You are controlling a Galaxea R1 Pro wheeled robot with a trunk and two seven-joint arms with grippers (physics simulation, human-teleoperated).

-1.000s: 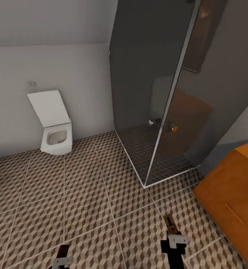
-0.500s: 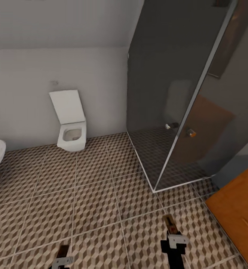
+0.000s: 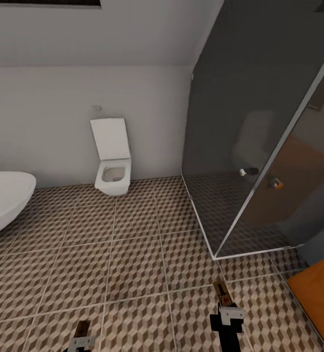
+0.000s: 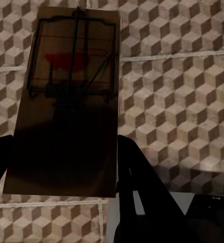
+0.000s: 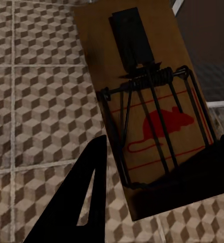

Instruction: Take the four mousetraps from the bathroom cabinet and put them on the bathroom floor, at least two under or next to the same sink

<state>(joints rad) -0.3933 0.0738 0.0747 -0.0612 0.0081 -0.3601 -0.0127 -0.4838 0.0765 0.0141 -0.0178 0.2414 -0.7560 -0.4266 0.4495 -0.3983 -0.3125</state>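
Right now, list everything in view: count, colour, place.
Toilet: one, white, lid up, against the far wall.
Tub: one, white, partly in view at the head view's left edge.
Shower: one, grey glass with pale frame, in the far right corner.
Cabinet: one, orange-brown, corner showing at lower right.
Floor: brown, beige and white cube-pattern tiles.
Mousetraps: two, brown wood with dark wire and a red mark; one in the left gripper, one in the right, both above the floor.
Left gripper: black fingers shut on its trap.
Right gripper: black fingers shut on its trap.
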